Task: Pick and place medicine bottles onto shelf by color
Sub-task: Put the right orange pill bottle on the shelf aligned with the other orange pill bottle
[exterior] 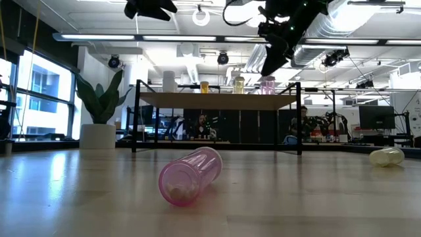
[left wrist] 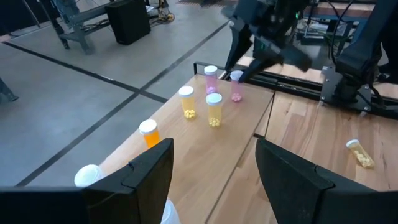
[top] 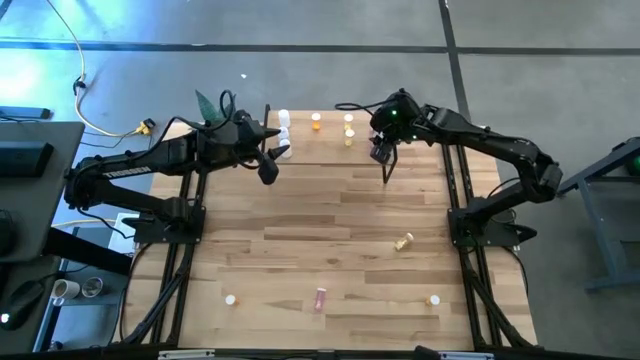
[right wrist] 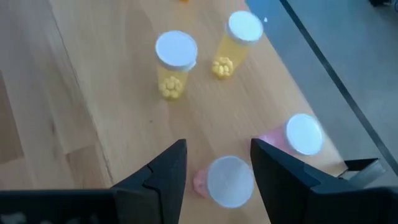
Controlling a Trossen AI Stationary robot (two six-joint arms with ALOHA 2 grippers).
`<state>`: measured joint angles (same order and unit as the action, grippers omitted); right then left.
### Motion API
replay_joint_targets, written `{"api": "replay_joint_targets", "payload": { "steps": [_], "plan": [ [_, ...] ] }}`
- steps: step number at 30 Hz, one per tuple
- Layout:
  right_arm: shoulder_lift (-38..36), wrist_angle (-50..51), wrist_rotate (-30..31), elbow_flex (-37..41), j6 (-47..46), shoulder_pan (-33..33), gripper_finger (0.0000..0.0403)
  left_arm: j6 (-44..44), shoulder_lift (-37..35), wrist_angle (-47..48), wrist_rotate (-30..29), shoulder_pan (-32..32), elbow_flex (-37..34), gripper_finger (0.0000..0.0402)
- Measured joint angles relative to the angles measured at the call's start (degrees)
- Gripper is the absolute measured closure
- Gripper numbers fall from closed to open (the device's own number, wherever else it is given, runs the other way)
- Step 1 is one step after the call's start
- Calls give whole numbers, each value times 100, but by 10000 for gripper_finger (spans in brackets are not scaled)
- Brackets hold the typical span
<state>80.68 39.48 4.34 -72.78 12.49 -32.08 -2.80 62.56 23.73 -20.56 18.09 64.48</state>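
Observation:
The shelf [top: 330,145] stands at the table's far edge. On it stand white bottles [top: 284,135] at the left, an orange one [top: 316,122], two yellow ones [right wrist: 176,62] and two pink ones [right wrist: 303,134] at the right. My right gripper [right wrist: 219,146] is open above the shelf's right end. Its fingers stand on either side of one upright pink bottle [right wrist: 230,180] and above it. My left gripper [left wrist: 214,168] is open and empty over the shelf's left end by the white bottles [left wrist: 87,176].
On the tabletop a pink bottle [top: 320,298] lies on its side near the front edge, between two orange bottles [top: 231,298] [top: 435,298]. A yellow bottle [top: 404,241] lies on its side at the right. A potted plant [exterior: 99,105] stands beside the shelf's left end.

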Motion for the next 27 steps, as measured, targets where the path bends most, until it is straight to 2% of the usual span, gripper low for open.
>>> {"api": "replay_joint_targets", "payload": {
  "steps": [7, 12, 19, 27],
  "plan": [
    [-11, 208, 0, -586, -11, 38, 234, 3, 1, 94, -4, 0, 0, 186],
    [-11, 589, -2, -1016, -487, 237, 234, 0, -32, 256, 36, -22, 0, 186],
    [-11, 1181, -6, -1530, -1698, 831, 234, -49, -332, 686, 208, -141, 0, 186],
    [-11, 1818, -268, -1603, -3822, 1820, 234, -56, -798, 1091, 387, -323, 3, 186]
  ]
}}
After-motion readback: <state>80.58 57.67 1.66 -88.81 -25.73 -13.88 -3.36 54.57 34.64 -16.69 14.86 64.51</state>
